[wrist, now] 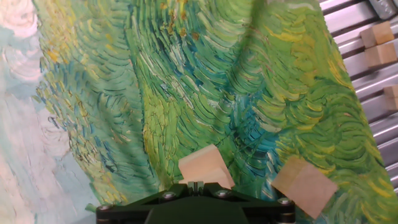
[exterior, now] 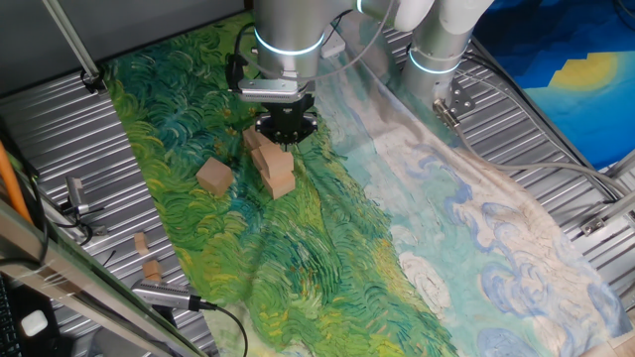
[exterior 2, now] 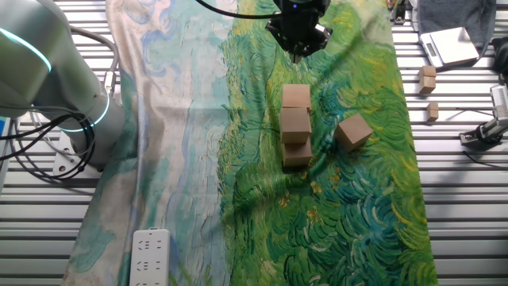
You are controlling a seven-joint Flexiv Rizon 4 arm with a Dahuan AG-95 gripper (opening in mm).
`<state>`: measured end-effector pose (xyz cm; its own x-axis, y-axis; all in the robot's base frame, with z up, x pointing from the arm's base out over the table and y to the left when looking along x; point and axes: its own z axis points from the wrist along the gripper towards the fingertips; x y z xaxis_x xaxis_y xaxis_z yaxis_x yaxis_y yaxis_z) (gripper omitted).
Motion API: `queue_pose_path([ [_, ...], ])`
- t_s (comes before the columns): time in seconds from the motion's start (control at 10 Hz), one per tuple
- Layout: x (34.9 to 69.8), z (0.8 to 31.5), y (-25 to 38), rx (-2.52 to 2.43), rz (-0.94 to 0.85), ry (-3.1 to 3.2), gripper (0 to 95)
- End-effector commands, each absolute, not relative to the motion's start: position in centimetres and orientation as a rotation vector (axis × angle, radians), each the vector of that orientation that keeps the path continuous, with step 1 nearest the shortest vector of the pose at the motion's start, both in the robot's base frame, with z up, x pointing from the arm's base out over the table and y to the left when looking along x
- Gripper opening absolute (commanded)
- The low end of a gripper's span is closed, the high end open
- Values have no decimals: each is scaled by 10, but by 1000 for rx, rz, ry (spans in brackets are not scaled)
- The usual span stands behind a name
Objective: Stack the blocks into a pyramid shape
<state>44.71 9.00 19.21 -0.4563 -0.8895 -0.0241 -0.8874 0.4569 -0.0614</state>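
Fixed views: two blocks [exterior 2: 296,125] in a row on the painted cloth [exterior 2: 357,206], a third stacked on them, a fourth block [exterior 2: 353,131] loose just beside, gripper [exterior 2: 298,54] above the row's end, jaws shut, pyramid begun

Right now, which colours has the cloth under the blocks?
Swirly green and yellow cloth, painting-like; clearest in the other fixed view.

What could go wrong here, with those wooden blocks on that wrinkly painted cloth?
The cloth is creased, so the two lower blocks may sit unevenly and the block stacked on them could tip. The tool hovers well above the blocks; coming down slightly off, it might knock them. The loose block lies turned at an angle, which could make a clean grasp harder.
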Motion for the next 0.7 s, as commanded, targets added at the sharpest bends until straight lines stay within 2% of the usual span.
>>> queue_pose_path([
  [0.1, 447, 192, 90, -1594, -51, 2650, 0],
  [0.7, 447, 192, 90, -1614, -25, 2648, 0],
])
